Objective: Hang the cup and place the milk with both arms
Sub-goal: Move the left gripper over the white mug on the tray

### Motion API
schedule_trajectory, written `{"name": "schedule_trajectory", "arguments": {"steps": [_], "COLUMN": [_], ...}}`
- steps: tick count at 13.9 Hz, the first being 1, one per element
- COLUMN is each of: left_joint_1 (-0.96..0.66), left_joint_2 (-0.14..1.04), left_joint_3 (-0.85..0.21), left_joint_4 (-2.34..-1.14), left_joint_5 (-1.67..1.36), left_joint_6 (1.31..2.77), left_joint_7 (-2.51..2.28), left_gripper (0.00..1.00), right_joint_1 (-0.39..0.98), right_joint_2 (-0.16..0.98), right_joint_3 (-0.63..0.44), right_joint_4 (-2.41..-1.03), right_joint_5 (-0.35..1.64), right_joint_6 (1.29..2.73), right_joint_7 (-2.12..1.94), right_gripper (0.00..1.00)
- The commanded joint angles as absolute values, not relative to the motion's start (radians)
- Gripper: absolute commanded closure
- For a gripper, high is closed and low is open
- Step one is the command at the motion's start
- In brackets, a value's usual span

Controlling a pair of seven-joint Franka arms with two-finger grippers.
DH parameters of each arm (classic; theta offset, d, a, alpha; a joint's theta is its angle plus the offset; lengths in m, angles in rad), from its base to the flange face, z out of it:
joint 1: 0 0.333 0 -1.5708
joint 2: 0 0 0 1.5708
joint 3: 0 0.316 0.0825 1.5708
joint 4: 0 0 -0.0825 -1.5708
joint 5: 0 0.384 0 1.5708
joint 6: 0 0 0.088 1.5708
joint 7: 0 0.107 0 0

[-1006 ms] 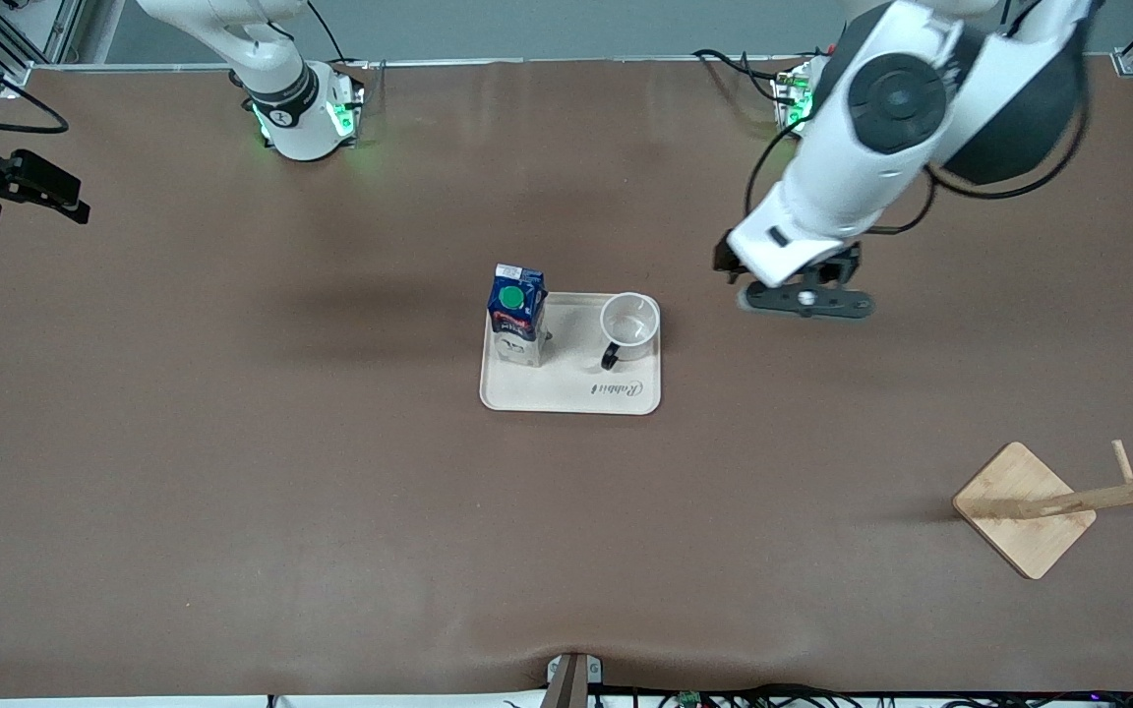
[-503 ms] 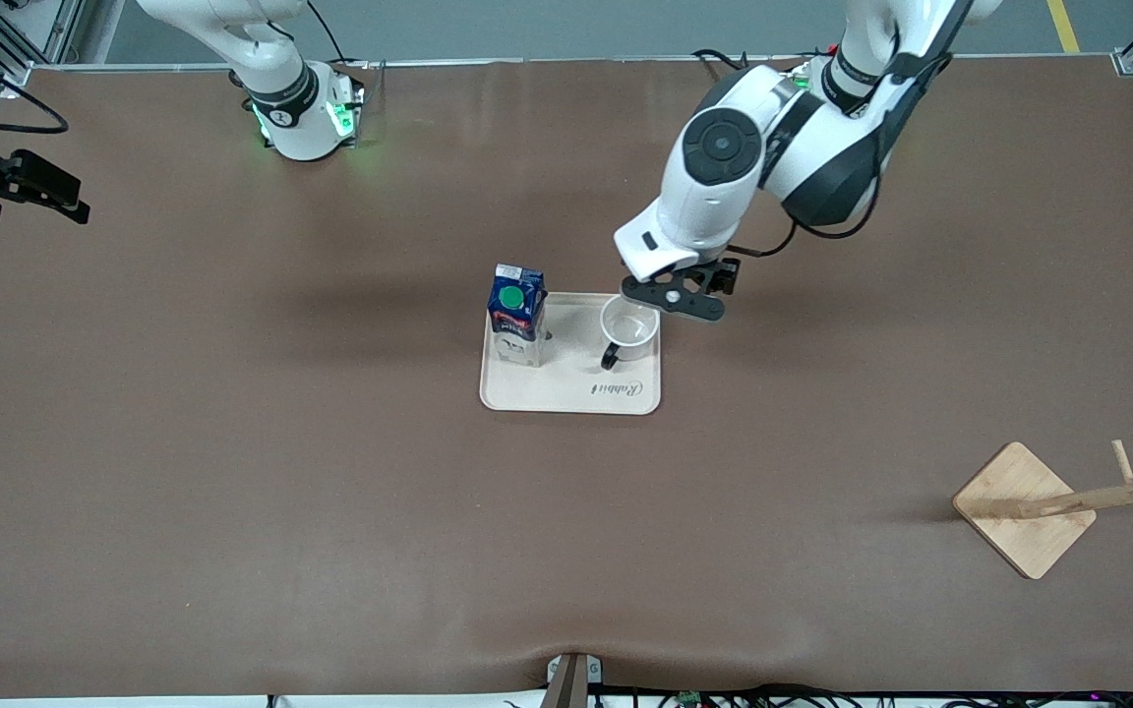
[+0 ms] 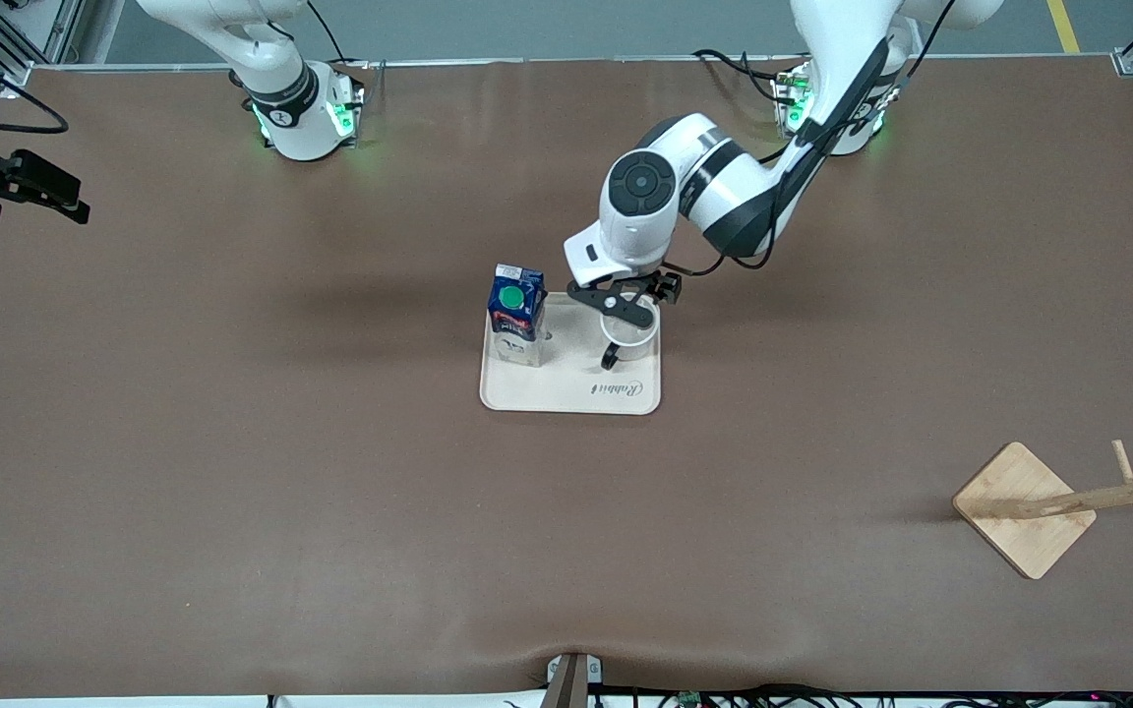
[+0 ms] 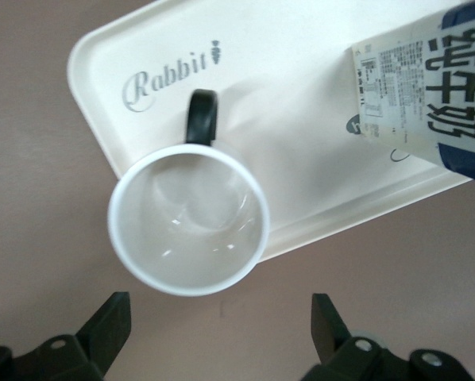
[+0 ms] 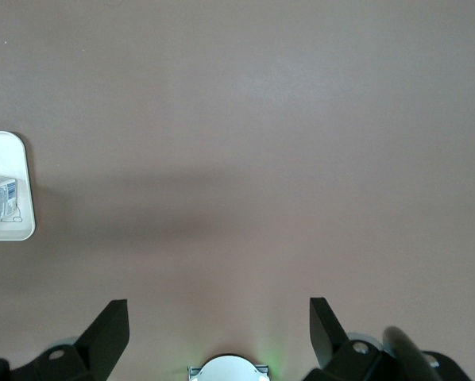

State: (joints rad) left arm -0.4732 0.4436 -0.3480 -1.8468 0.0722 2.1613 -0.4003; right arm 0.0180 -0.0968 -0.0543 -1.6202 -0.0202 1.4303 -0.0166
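The white cup (image 3: 635, 338) stands upright on the cream tray (image 3: 571, 393), its black handle (image 3: 610, 357) pointing toward the front camera. The dark-blue milk carton (image 3: 515, 313) with a green cap stands on the same tray, toward the right arm's end. My left gripper (image 3: 624, 305) is open and hovers over the cup's rim and the tray's edge. In the left wrist view the cup (image 4: 188, 230) lies just ahead of the open left gripper (image 4: 219, 333), with the milk (image 4: 428, 87) beside it. My right gripper (image 3: 21, 182) is open and waits over the right arm's end of the table.
A wooden cup rack (image 3: 1024, 506) with pegs (image 3: 1132, 487) stands near the front camera at the left arm's end. The right wrist view shows brown table, the tray's corner (image 5: 23, 190) and the open right gripper (image 5: 218, 333).
My left arm has swung from the left arm's end of the table toward the tray and come down over the cup. The right arm, cup and milk have not moved.
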Motion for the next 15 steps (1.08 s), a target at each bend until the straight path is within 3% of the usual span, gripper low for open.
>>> {"name": "schedule_trajectory", "arguments": {"steps": [1,4,7,10,11,12,13,15], "left_joint_1": [-0.491,-0.506,-0.512,-0.508,-0.505,-0.505,-0.505,-0.503], "left_joint_2": [0.475,0.5,0.526,0.564,0.578,0.581,0.581,0.577], "left_joint_3": [-0.347,-0.347,-0.347,-0.347,-0.347,-0.347,-0.347,-0.345], "left_joint_4": [-1.841,-1.842,-1.833,-1.827,-1.825,-1.824,-1.825,-1.824], "left_joint_5": [0.094,0.097,0.132,0.187,0.202,0.206,0.206,0.206], "left_joint_6": [2.209,2.241,2.285,2.341,2.342,2.342,2.342,2.333], "left_joint_7": [-0.423,-0.423,-0.42,-0.42,-0.42,-0.42,-0.422,-0.423], "left_gripper": [0.0,0.0,0.06,0.2,0.33,0.57,1.0,1.0], "right_joint_1": [0.012,0.012,0.011,0.012,0.012,0.011,0.011,0.012], "right_joint_2": [-0.115,-0.114,-0.114,-0.114,-0.114,-0.114,-0.114,-0.114], "right_joint_3": [-0.054,-0.054,-0.054,-0.054,-0.054,-0.055,-0.055,-0.054], "right_joint_4": [-1.635,-1.634,-1.634,-1.634,-1.632,-1.634,-1.634,-1.634], "right_joint_5": [-0.005,-0.005,-0.005,-0.005,-0.005,-0.005,-0.005,-0.005], "right_joint_6": [1.428,1.43,1.428,1.428,1.428,1.428,1.428,1.428], "right_joint_7": [-0.021,-0.021,-0.021,-0.021,-0.021,-0.021,-0.021,-0.021], "right_gripper": [0.0,0.0,0.0,0.0,0.0,0.0,0.0,0.0]}}
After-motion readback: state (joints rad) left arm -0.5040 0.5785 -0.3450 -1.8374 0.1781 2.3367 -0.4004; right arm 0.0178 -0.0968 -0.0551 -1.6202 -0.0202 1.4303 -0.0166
